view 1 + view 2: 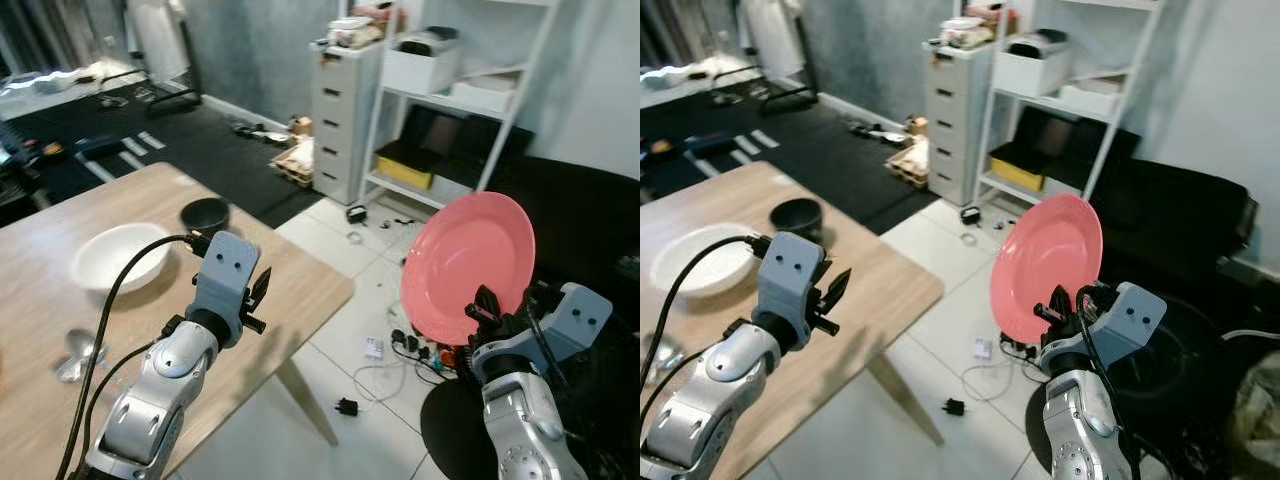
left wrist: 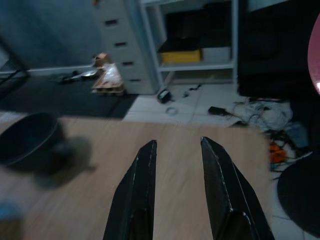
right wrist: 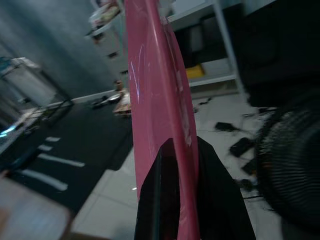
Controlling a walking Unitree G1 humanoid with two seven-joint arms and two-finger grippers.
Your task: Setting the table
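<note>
While the right hand (image 1: 487,305) pinches its lower rim, the pink plate (image 1: 468,268) stands upright; the left hand (image 1: 260,290) hovers unclenched.

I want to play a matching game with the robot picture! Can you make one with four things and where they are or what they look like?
Things:
1. pink plate
2. black cup
3. white bowl
4. left gripper

Descriptions:
A. open, above the wooden table, holding nothing
B. held upright by its rim in the right gripper, out over the floor
C. on the table, close to its far edge
D. on the table, just beside the dark cup

Right pairs: 1-B, 2-C, 3-D, 4-A
</note>
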